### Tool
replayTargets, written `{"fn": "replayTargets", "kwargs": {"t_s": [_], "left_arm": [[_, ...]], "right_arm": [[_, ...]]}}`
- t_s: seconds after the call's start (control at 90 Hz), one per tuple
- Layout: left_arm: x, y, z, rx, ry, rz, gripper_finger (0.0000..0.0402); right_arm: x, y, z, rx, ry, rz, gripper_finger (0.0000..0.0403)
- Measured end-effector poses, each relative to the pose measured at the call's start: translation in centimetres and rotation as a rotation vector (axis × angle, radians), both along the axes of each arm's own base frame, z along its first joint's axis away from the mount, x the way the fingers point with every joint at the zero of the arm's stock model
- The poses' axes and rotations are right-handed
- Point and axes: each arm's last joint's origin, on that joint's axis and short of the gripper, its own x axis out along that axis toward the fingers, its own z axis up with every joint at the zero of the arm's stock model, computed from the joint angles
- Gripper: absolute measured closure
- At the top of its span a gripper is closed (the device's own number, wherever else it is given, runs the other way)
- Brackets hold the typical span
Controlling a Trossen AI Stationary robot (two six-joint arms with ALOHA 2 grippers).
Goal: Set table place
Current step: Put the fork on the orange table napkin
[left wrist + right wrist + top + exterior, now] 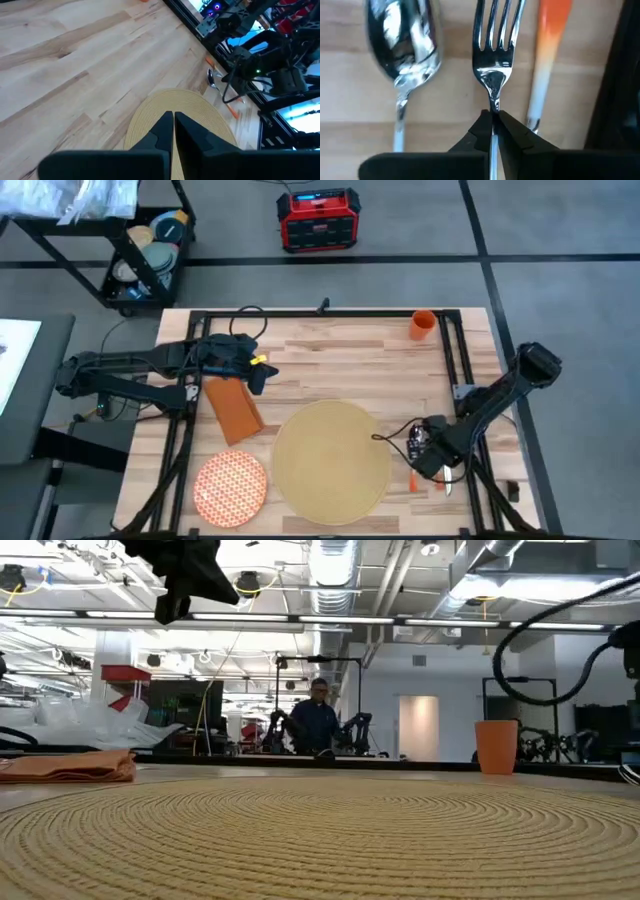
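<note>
The right claw point(493, 116) is down at the counter point(330, 350), pinched on the thin neck of the fork point(493, 47), tines pointing away from it. Just beside the fork on one side lies the spoon point(402, 47), on the other an orange-handled piece of cutlery point(546, 55), all three side by side on the wood. Next to this claw sits the woven placemat point(332, 458), bare on top. Beyond the mat, the patterned plate point(230, 486) rests on the counter's near edge. The left claw point(173, 120) hangs above the counter with its fingers pressed together, holding nothing; the folded napkin point(233, 408) lies just below it. The orange cup point(422, 325) stands far off in the back corner.
</note>
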Motion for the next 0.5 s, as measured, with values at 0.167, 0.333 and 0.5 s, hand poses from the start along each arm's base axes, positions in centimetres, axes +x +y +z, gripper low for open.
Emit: {"fn": "replayTargets", "kwargs": {"t_s": [0.167,0.333,0.5], "left_arm": [[-0.3,0.0,-0.4,-0.009,0.052,0.001,0.0402],[-1.1,-0.2,-0.7,-0.02,0.111,0.003,0.0402],[-3.3,-0.1,-0.1,-0.013,0.122,0.038,0.0402]], "right_arm": [[1.4,0.5,1.8,0.0,-0.073,0.034,0.0403],[4.1,-1.0,4.3,0.003,-0.108,0.158,0.0403],[8.4,-5.8,6.9,-0.083,-0.202,0.278,0.0403]]}}
